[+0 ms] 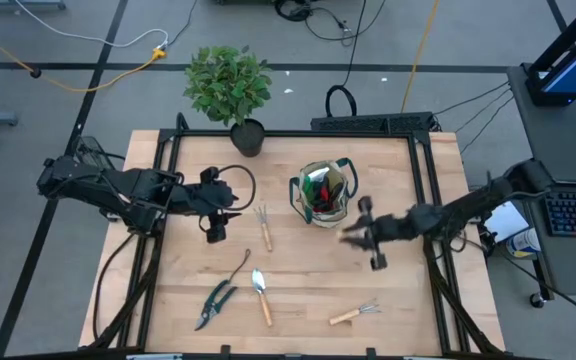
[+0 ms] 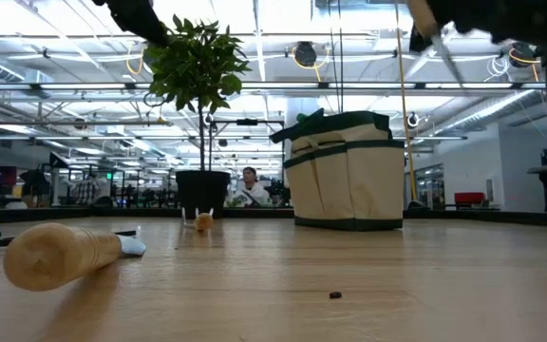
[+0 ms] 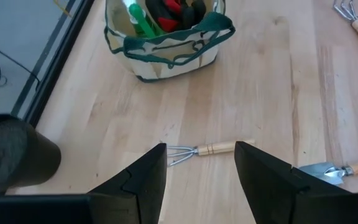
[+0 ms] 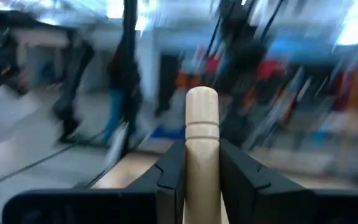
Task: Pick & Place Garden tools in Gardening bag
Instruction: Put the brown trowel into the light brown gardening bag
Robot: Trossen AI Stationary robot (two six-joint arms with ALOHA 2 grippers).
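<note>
The right gripper (image 1: 368,238), just right of the bag (image 1: 324,194) in the middle, squeezes a wooden tool handle (image 4: 201,152). The left gripper (image 1: 215,227) waits part open. The bag holds some tools; a fork (image 1: 264,226), shears (image 1: 214,304), trowel (image 1: 261,294) and rake (image 1: 355,314) lie lower down

A smooth, pale wooden handle (image 4: 201,155) is clamped between matt black fingers (image 4: 169,171). Beige canvas forms the gardening bag (image 3: 166,46); the table (image 1: 298,300) is light, satin wood.

The wooden table (image 1: 388,300) holds the gardening bag (image 1: 324,194) centre-right, a potted plant (image 1: 230,88) at top, and 4 tools lower centre.
</note>
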